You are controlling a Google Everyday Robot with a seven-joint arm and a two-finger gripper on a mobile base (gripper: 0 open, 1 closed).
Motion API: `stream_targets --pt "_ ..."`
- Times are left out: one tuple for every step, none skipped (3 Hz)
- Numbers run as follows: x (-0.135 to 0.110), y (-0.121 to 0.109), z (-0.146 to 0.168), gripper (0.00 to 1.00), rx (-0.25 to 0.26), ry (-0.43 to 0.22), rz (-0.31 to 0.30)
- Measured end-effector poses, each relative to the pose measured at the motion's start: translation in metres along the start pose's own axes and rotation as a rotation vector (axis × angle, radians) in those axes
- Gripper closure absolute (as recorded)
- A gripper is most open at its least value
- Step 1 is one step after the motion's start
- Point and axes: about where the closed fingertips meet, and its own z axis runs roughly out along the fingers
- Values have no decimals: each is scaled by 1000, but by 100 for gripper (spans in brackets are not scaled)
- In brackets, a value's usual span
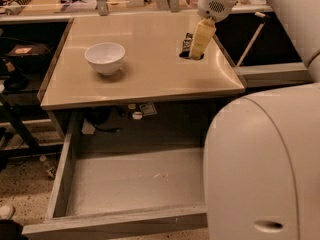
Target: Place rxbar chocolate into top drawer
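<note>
My gripper (194,50) hangs over the right part of the tan tabletop (145,74), its pale fingers (202,36) pointing down. It is shut on the rxbar chocolate (186,42), a small dark bar that shows at the left side of the near finger, held well above the table with a shadow under it. The top drawer (115,223) stands pulled open below the table's front edge. Its flat grey bottom (135,181) is bare but for a black cable and small white things at the back, and my arm hides its right part.
A white bowl (105,58) stands on the left part of the tabletop. My arm's large white body (265,169) fills the lower right. Dark shelving and cables are at the left, and a speckled floor (25,184) lies beside the drawer.
</note>
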Motion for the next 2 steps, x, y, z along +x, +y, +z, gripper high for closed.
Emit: stream_targets --pt "-7 37 -4 100 -48 -27 47" --pt "-21 96 -11 100 -123 -99 31"
